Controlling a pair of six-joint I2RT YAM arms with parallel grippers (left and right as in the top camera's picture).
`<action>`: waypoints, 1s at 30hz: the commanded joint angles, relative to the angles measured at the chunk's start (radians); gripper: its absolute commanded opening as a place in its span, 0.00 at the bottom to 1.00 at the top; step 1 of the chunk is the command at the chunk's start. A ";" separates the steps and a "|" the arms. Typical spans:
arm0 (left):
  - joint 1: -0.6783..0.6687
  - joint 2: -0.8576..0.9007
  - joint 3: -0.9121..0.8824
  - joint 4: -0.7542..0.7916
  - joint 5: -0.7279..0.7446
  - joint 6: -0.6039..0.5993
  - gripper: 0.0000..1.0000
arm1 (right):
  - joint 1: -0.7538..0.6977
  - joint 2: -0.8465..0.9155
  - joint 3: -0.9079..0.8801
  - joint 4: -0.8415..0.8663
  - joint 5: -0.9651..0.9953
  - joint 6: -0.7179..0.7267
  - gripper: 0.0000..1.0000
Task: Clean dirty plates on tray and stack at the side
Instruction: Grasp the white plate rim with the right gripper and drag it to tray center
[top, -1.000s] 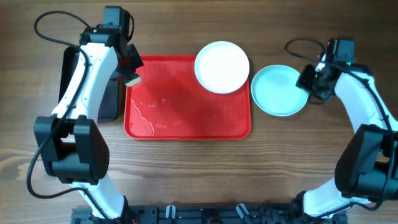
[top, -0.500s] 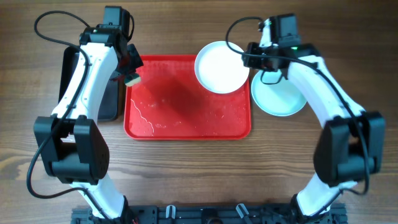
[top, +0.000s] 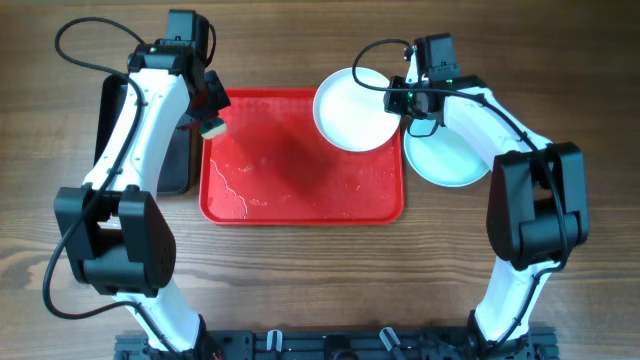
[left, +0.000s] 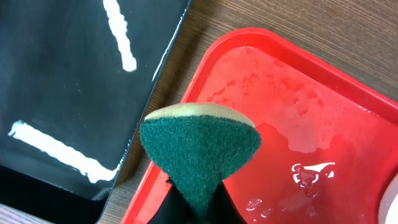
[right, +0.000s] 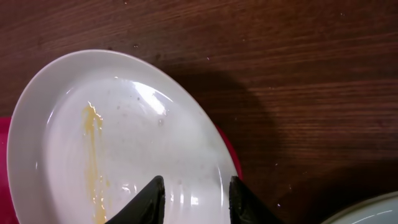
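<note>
Seen from overhead, a large flat red plastic tray lay in the middle of a wooden table, its surface wet with droplets. A round cream-white plate sat on the tray's far right corner, overhanging the rim. A yellowish streak ran across the plate. A pale mint-blue round plate rested on the table just beside the tray's right edge, partly under the right arm. A black rectangular bin stood just off the tray's left side.

The left jaws were clamped tight on a green scouring sponge with a yellow foam back, held above the tray's far left corner. The right jaws stood partly apart over the cream-white plate's right rim, holding nothing; whether they touched the plate could not be told.
</note>
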 joint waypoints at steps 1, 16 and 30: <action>0.004 -0.007 0.003 0.002 0.006 -0.013 0.04 | -0.002 0.005 0.017 0.014 0.006 -0.074 0.34; 0.004 -0.007 0.003 0.003 0.006 -0.013 0.04 | -0.003 0.031 0.101 0.016 0.146 -0.177 0.38; 0.004 -0.007 0.003 0.003 0.006 -0.013 0.04 | -0.002 0.111 0.101 -0.013 0.097 -0.215 0.20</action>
